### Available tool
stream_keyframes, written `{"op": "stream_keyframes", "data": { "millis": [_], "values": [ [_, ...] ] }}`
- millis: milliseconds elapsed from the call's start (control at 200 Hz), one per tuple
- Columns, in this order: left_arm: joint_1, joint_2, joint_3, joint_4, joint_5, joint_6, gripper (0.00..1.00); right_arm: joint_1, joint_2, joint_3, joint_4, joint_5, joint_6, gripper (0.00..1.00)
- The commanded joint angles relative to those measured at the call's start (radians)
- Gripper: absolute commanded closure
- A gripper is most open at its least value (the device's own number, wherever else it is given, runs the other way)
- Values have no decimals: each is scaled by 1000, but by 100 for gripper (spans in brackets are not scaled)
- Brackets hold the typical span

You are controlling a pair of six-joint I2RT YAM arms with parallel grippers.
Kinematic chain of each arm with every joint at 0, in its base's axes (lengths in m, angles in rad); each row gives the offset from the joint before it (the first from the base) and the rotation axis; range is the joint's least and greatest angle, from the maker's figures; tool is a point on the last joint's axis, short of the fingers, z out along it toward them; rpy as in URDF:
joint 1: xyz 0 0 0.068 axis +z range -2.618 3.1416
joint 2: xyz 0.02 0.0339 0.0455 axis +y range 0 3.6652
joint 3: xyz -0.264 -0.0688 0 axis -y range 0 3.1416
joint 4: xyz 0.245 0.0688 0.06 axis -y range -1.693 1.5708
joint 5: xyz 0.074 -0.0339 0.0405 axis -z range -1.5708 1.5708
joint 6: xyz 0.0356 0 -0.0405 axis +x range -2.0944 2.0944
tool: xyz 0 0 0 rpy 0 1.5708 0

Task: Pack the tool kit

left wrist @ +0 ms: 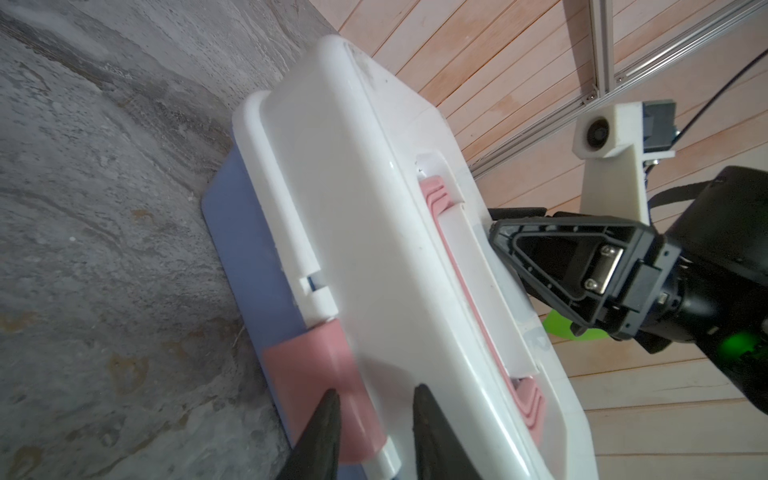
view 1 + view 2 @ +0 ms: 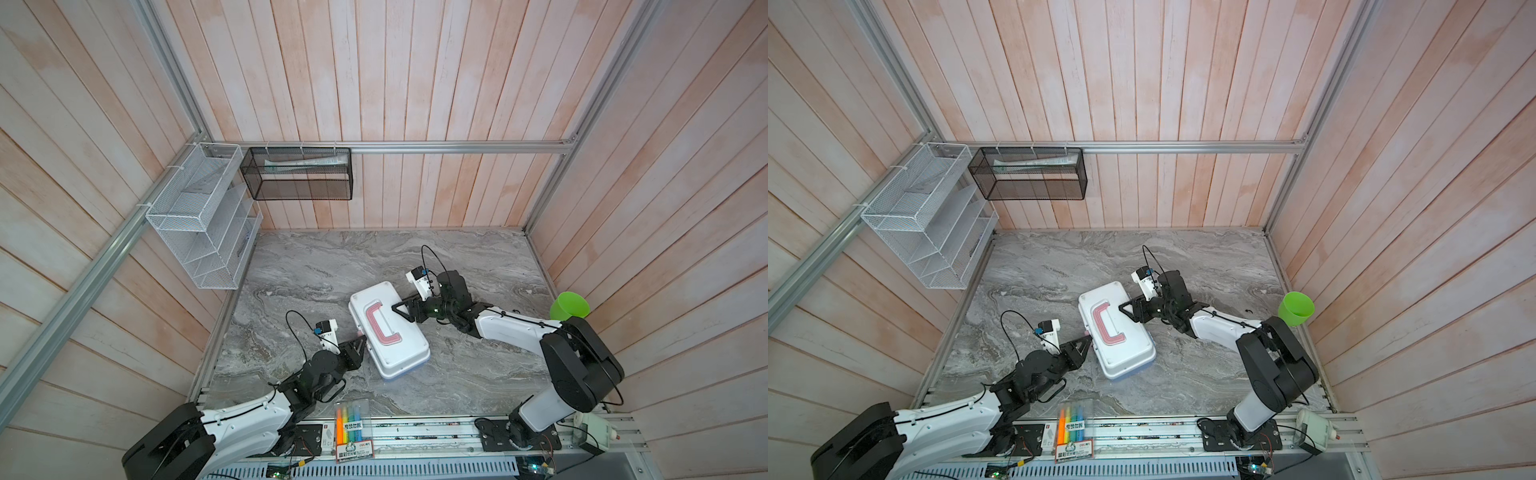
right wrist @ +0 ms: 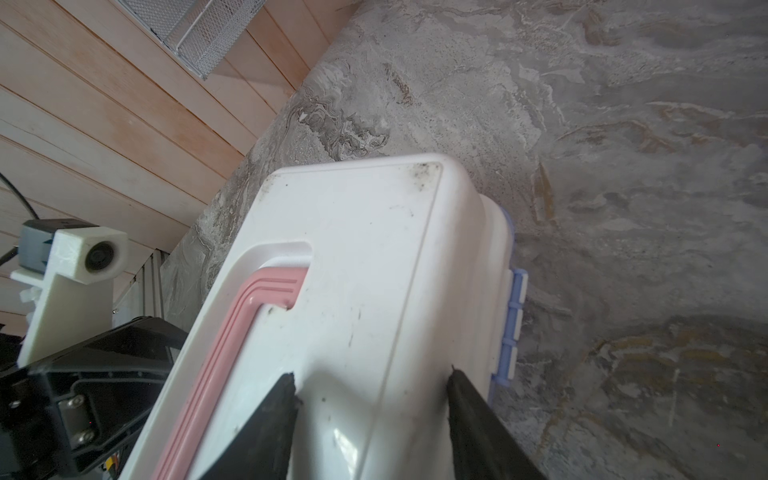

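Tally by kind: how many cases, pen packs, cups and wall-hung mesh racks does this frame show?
Tool kit case: 1
Highlighter pack: 1
Green cup: 1
Mesh wall racks: 2, white rack and black rack
Total: 5

My end effector (image 1: 374, 415) is at the case (image 1: 340, 257) with its fingers apart, one in front of the pink latch (image 1: 307, 361) and one in front of the white lid (image 1: 374, 178). I cannot tell whether either touches. The blue base (image 1: 237, 232) sits on the desk (image 1: 104, 208). Past the pink handle (image 1: 434, 197), the right end effector (image 1: 503, 222) meets the lid's far side. A green cup (image 1: 559, 328) shows behind it.
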Motion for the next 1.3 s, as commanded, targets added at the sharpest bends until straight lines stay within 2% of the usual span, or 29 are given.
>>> {"op": "stream_keyframes", "data": {
  "millis": [0, 155, 380, 590, 870, 1095, 1291],
  "values": [
    [-3, -52, 34, -121, -41, 19, 67, 36, 48, -33, -153, -1, -16, 45],
    [-1, -156, 35, -291, -95, -9, 68, 38, 47, -34, -154, 0, -18, 45],
    [0, -200, 25, -455, -105, -64, 80, 37, 58, -31, -150, -2, -17, 45],
    [0, -86, 42, -376, -61, -23, 91, 36, 62, -30, -149, -4, -16, 45],
    [0, 121, 125, -232, -8, 54, 97, 37, 55, -34, -153, 2, -17, 45],
    [0, 136, 147, -155, 22, 81, 98, 36, 52, -41, -151, 2, -15, 45],
    [0, 87, 146, -204, 8, 84, 98, 36, 49, -42, -147, -1, -16, 45]
  ]
}}
